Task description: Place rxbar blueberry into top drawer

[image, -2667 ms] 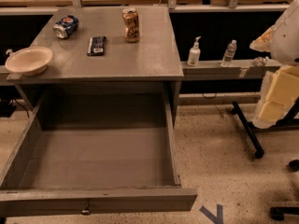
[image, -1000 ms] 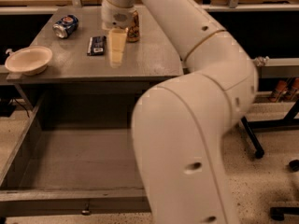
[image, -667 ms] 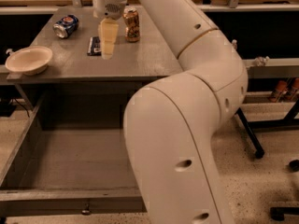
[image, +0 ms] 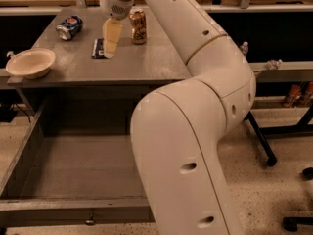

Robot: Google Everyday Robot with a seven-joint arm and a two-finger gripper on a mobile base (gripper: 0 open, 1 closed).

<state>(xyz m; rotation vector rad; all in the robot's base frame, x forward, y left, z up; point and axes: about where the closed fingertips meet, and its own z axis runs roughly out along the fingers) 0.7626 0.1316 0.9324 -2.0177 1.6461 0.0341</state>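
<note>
The rxbar blueberry (image: 98, 48) is a dark flat bar lying on the grey desk top (image: 146, 62), left of the middle. My gripper (image: 111, 39) hangs right over the bar's right side and hides part of it. I cannot tell whether it touches the bar. The top drawer (image: 73, 210) is pulled wide open below the desk. Its grey inside shows nothing in it, and a small knob (image: 89, 223) sits on its front panel. My large white arm (image: 195, 131) covers the drawer's right part.
A crushed blue can (image: 69, 27) lies at the desk's back left. An orange-brown can (image: 138, 27) stands just right of my gripper. A white bowl (image: 29, 62) sits at the desk's left edge. A black stand leg (image: 259, 141) is on the floor at the right.
My arm has swung in from the right and reached over the desk. The gripper has shifted left and down over the rxbar. The cans, bowl and drawer have not moved.
</note>
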